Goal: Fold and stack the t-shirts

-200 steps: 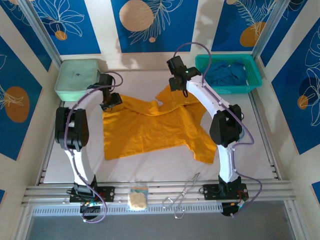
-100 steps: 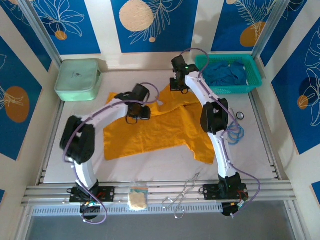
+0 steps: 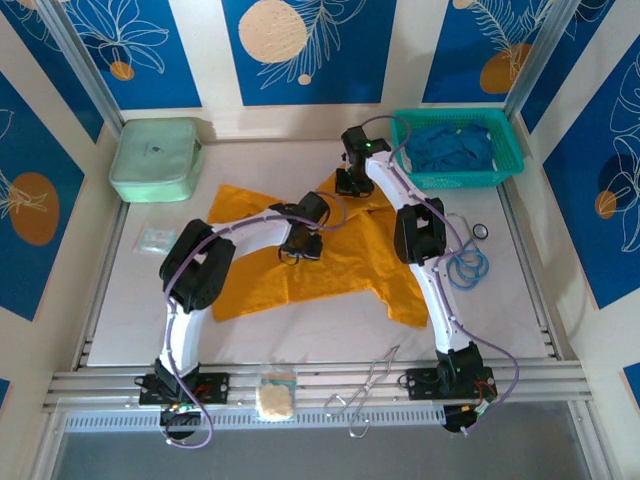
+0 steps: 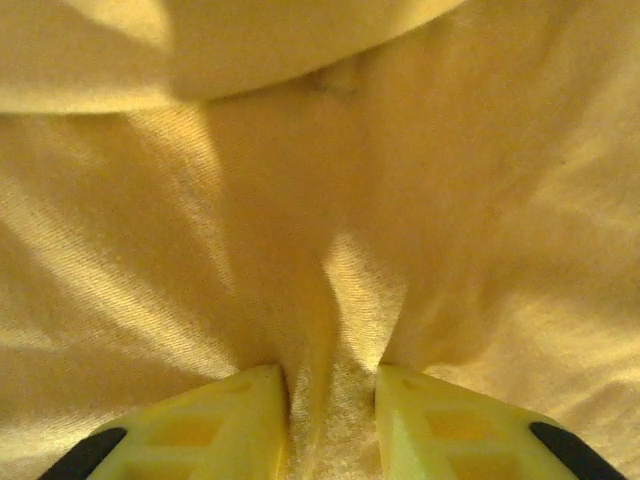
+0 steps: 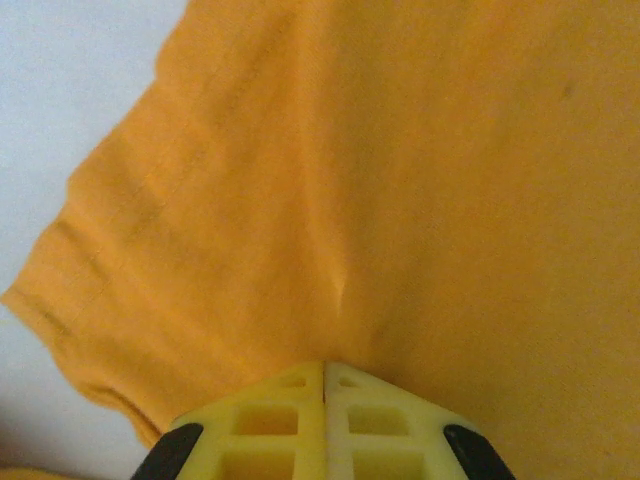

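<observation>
Obs.: mustard t-shirt (image 3: 340, 270) lies spread, part rumpled, on the worktop (image 3: 300, 335), directly under both end effectors. Blue t-shirts (image 3: 450, 148) sit bunched in the teal basket (image 3: 455, 181), just to the right of the right end effector (image 3: 350, 185) and well apart from the left one.

Left end effector (image 4: 330, 375): jaws partly closed with a raised ridge of mustard cloth pinched between them. Creases fan away from the tips.

Right end effector (image 5: 325, 365): jaws fully together on a thin pinch of the same shirt near a hemmed edge. The hem runs off to the left of its fingers, with bare worktop beyond.

Handling, judged: light, limp, thin knit. No stiffness, so it drapes and sags from any held point. It is not fragile and not slippery, but a one-layer pinch can slide out under pull.

Grasp note: best taken at hems, shoulder seams or corners, where the cloth is doubled. A mid-panel pinch, as under the left end effector, gathers slack and may drag the layer beneath along.
</observation>
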Controlling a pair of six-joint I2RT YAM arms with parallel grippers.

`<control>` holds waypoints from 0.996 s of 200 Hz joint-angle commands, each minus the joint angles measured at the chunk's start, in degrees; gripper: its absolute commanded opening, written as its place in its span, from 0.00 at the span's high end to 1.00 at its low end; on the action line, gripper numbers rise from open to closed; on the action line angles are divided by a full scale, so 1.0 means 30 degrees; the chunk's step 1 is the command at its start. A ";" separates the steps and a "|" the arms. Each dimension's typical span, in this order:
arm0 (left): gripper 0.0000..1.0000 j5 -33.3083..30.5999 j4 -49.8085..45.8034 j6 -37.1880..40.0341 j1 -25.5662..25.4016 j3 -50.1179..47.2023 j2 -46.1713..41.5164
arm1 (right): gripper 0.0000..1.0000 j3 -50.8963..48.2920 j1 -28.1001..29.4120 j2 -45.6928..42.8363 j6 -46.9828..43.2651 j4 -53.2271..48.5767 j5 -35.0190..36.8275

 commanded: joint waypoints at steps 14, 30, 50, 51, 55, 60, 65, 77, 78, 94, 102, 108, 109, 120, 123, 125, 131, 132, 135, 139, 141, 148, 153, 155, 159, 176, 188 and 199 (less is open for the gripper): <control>0.68 -0.0072 -0.1157 -0.0800 -0.0593 -0.4695 -0.1026 | 1.00 0.2095 -0.1059 0.2332 0.2502 -0.1115 -0.0909; 0.68 -0.0065 -0.1183 -0.1062 -0.0622 -0.6537 -0.1903 | 1.00 0.2766 -0.1515 0.2946 0.3452 -0.1077 -0.1112; 0.68 0.0089 -0.1309 -0.1512 -0.0679 -0.8308 -0.2799 | 1.00 0.2847 -0.1921 0.3122 0.4387 -0.0699 -0.1200; 0.68 0.0103 -0.1321 -0.1534 -0.0681 -0.8343 -0.2847 | 1.00 0.2842 -0.1941 0.3122 0.4427 -0.0678 -0.1204; 0.69 0.0150 -0.1358 -0.1652 -0.0708 -0.8678 -0.3000 | 1.00 0.2835 -0.1982 0.3122 0.4554 -0.0569 -0.1230; 0.69 0.0215 -0.1405 -0.1799 -0.0717 -0.8957 -0.3209 | 1.00 0.2819 -0.1997 0.3123 0.4674 -0.0457 -0.1239; 0.69 0.0281 -0.1421 -0.1917 -0.0739 -0.9285 -0.3418 | 1.00 0.2836 -0.2014 0.3122 0.4776 -0.0339 -0.1212; 0.69 0.0478 -0.1423 -0.2238 -0.0783 -1.0019 -0.3916 | 1.00 0.2904 -0.2020 0.3122 0.4975 -0.0084 -0.1199; 0.69 0.0487 -0.1422 -0.2249 -0.0777 -1.0077 -0.3962 | 1.00 0.2914 -0.2020 0.3122 0.5000 -0.0063 -0.1203; 0.69 0.0636 -0.1407 -0.2543 -0.0885 -1.0907 -0.4492 | 1.00 0.3092 -0.1987 0.3124 0.5212 0.0239 -0.1237; 0.69 0.0723 -0.1323 -0.2602 -0.0905 -1.1239 -0.4641 | 1.00 0.3163 -0.2005 0.3122 0.5271 0.0428 -0.1238; 0.69 0.0810 -0.1227 -0.2556 -0.0916 -1.1447 -0.4703 | 1.00 0.3210 -0.1990 0.3122 0.5287 0.0595 -0.1287; 0.69 0.0815 -0.1207 -0.2540 -0.0931 -1.1480 -0.4707 | 1.00 0.3228 -0.1991 0.3122 0.5302 0.0628 -0.1292; 0.69 0.1069 -0.0894 -0.2411 -0.0968 -1.1771 -0.4711 | 1.00 0.3295 -0.2002 0.3122 0.5317 0.1034 -0.1432; 0.69 0.1144 -0.0806 -0.2366 -0.0974 -1.1838 -0.4711 | 1.00 0.3334 -0.2003 0.3133 0.5317 0.1151 -0.1481; 0.69 0.1186 -0.0748 -0.2330 -0.0997 -1.1873 -0.4711 | 1.00 0.3335 -0.2001 0.3140 0.5339 0.1209 -0.1511; 0.69 0.1279 -0.0572 -0.2251 -0.1046 -1.1944 -0.4683 | 1.00 0.3392 -0.1979 0.3148 0.5346 0.1483 -0.1658; 0.69 0.1298 -0.0543 -0.2255 -0.1055 -1.1948 -0.4682 | 1.00 0.3393 -0.1970 0.3150 0.5346 0.1526 -0.1697; 0.69 0.1330 -0.0455 -0.2193 -0.1110 -1.1978 -0.4660 | 1.00 0.3419 -0.1988 0.3166 0.5372 0.1634 -0.1793; 0.69 0.1346 -0.0337 -0.2166 -0.1152 -1.1967 -0.4631 | 1.00 0.3437 -0.1989 0.3152 0.5419 0.1815 -0.1949; 0.69 0.1347 -0.0279 -0.2133 -0.1188 -1.1978 -0.4611 | 1.00 0.3448 -0.1961 0.3166 0.5445 0.1887 -0.2023; 0.69 0.1373 -0.0109 -0.2073 -0.1252 -1.1911 -0.4544 | 1.00 0.3481 -0.1931 0.3206 0.5583 0.2128 -0.2236; 0.69 0.1376 0.0016 -0.2016 -0.1291 -1.1830 -0.4467 | 1.00 0.3480 -0.1878 0.3236 0.5699 0.2254 -0.2380; 0.69 0.1391 0.0051 -0.2001 -0.1318 -1.1790 -0.4453 | 1.00 0.3459 -0.1846 0.3231 0.5734 0.2327 -0.2438; 0.69 0.1405 0.0137 -0.1930 -0.1372 -1.1688 -0.4402 | 1.00 0.3471 -0.1788 0.3266 0.5804 0.2413 -0.2555; 0.68 0.1362 0.0194 -0.1691 -0.1462 -1.1101 -0.4360 | 1.00 0.3560 -0.1436 0.3464 0.5986 0.2791 -0.2886; 0.65 0.1228 -0.0088 -0.1458 -0.1532 -1.0455 -0.4458 | 1.00 0.3801 -0.1175 0.3662 0.6082 0.2858 -0.3160; 0.58 0.0858 -0.0630 -0.1204 -0.1559 -0.9785 -0.4712 | 1.00 0.3957 -0.1040 0.3766 0.6164 0.2830 -0.3334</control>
